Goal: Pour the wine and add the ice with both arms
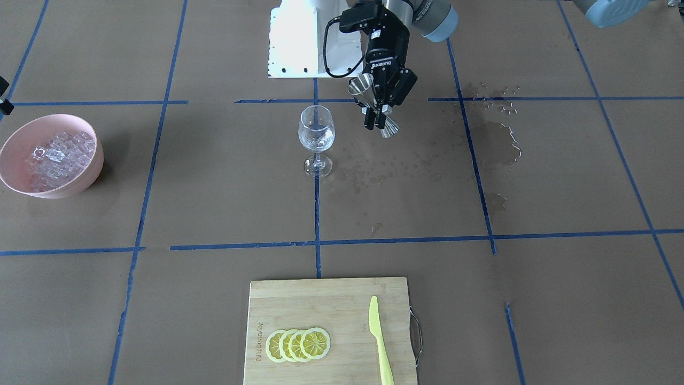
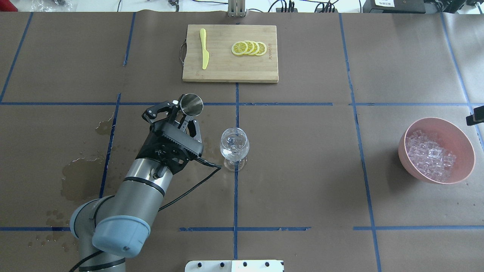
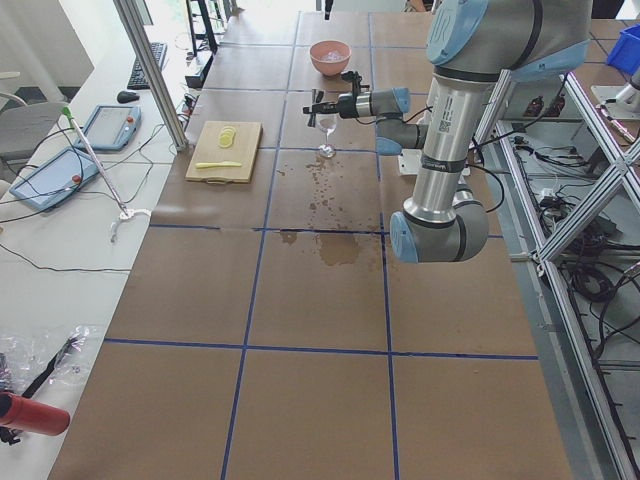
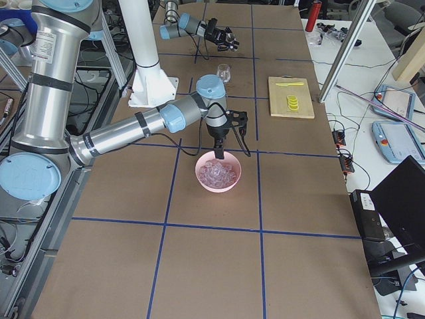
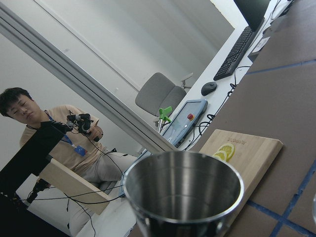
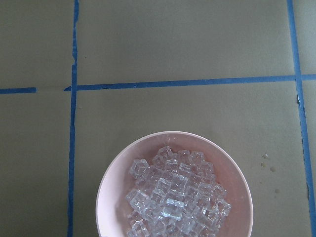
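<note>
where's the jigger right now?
Overhead view: the jigger is held in the left gripper above the table, just left of the wine glass, toward the cutting board.

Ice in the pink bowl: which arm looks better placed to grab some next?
Right. The right hand hangs over the bowl of ice, its wrist camera looking straight down into it. The left hand is busy by the glass, holding a metal jigger.

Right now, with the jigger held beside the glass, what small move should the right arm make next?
Probably ease the right gripper straight down toward the ice. It hangs above the pink bowl, with no cube between its fingers as far as the views show, while the left gripper holds the jigger apart from the wine glass.
</note>
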Robot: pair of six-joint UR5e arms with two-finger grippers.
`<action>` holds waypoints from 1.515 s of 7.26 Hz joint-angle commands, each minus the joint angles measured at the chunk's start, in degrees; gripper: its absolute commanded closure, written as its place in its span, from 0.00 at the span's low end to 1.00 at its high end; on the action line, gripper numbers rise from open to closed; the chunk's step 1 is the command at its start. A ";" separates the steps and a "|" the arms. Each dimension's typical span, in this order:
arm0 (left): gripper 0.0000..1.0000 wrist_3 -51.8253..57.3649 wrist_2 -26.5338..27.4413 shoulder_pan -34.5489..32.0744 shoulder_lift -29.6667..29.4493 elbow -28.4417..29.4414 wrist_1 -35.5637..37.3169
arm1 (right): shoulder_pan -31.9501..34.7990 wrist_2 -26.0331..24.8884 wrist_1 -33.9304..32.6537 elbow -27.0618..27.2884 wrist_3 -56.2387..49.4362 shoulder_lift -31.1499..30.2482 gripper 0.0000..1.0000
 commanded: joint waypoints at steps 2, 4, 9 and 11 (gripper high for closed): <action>1.00 -3.07 -5.10 -3.70 7.35 0.01 -11.71 | -4.20 -3.19 0.15 -0.72 -0.10 0.92 0.00; 1.00 -7.18 -6.18 -4.41 11.55 0.01 -15.23 | -7.09 -3.98 9.76 -4.83 1.20 0.66 0.00; 1.00 -11.60 -6.26 -5.11 18.26 0.01 -22.37 | -13.08 -8.99 11.84 -8.54 9.24 -0.22 0.00; 1.00 -11.60 -6.26 -5.11 18.79 0.01 -22.63 | -13.26 -8.99 21.10 -11.60 11.22 -2.93 0.00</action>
